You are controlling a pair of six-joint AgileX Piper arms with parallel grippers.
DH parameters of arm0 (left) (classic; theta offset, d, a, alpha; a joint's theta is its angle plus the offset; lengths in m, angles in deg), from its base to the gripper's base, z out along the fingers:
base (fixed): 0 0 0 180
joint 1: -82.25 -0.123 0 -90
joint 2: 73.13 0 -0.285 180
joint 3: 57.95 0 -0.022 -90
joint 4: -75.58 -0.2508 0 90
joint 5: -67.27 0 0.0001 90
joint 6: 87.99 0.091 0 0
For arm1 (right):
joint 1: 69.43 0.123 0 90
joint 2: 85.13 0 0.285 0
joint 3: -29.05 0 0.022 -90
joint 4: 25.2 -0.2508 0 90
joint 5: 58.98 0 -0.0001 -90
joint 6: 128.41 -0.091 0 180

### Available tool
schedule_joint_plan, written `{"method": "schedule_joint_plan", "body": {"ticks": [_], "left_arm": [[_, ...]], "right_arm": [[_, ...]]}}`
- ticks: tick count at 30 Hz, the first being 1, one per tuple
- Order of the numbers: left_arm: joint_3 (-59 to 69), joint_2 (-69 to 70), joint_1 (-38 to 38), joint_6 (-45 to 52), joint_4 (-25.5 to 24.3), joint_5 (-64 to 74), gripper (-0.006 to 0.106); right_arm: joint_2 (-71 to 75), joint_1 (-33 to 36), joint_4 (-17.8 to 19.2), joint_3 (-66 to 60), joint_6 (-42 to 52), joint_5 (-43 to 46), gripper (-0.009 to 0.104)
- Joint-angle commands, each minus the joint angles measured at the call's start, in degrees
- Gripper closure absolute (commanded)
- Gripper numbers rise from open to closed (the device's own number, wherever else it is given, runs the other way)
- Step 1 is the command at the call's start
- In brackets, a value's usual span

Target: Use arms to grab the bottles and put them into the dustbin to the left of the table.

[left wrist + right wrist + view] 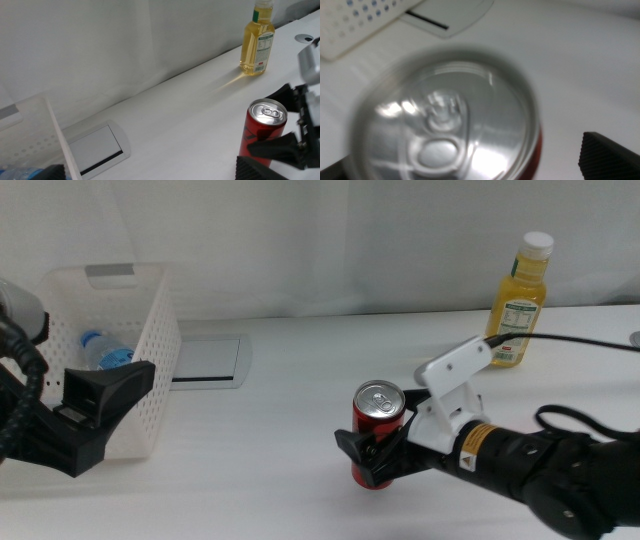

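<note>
A red drink can (378, 402) with a silver top stands on the white table (280, 450) at the front centre. My right gripper (375, 445) has its jaws on either side of the can, open, with a gap showing at one jaw in the right wrist view (470, 165). The yellow juice bottle (520, 298) with a white cap stands upright at the back right, also in the left wrist view (257, 42). The small water bottle (105, 350) lies inside the white dustbin (150, 320) at the left. My left gripper (115, 420) is open and empty in front of the dustbin.
A grey plate (205, 362) is set into the table just right of the dustbin. A white backdrop closes off the back. A black cable (580, 340) runs from the right arm past the juice bottle.
</note>
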State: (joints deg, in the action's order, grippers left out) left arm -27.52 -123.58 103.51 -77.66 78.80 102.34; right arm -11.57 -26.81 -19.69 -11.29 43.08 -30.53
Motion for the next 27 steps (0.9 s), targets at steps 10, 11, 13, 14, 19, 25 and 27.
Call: {"method": "schedule_joint_plan", "body": {"ticks": [10, 11, 13, 14, 19, 25, 27], "left_arm": [[0.37, 0.19, 0.41, -0.26, 0.14, -0.97, 0.013], [0.37, 0.19, 0.41, -0.26, 0.14, -0.97, 0.013], [0.37, 0.19, 0.41, -0.26, 0.14, -0.97, 0.013], [0.37, 0.19, 0.41, -0.26, 0.14, -0.97, 0.013], [0.37, 0.19, 0.41, -0.26, 0.14, -0.97, 0.013], [0.37, -0.03, 0.78, 0.62, 0.57, -1.21, 0.013], [0.63, -0.44, 2.01, 0.77, 0.57, -2.03, 0.013]], "right_arm": [[20.53, 1.96, 2.25, 0.28, -1.53, -23.89, -0.008], [22.74, 1.96, 2.25, 0.28, -1.53, -26.49, -0.008], [26.77, 1.83, 2.25, 0.28, -1.53, -32.57, -0.008], [28.98, 1.54, 2.35, 0.28, -1.53, -35.53, -0.008], [40.24, -4.36, 4.86, 0.28, -2.14, -52.05, -0.008], [50.25, -15.99, 8.78, 0.28, -2.18, -60.8, -0.008], [53.3, -19.91, 9.94, 0.28, -2.18, -63.0, -0.008]]}}
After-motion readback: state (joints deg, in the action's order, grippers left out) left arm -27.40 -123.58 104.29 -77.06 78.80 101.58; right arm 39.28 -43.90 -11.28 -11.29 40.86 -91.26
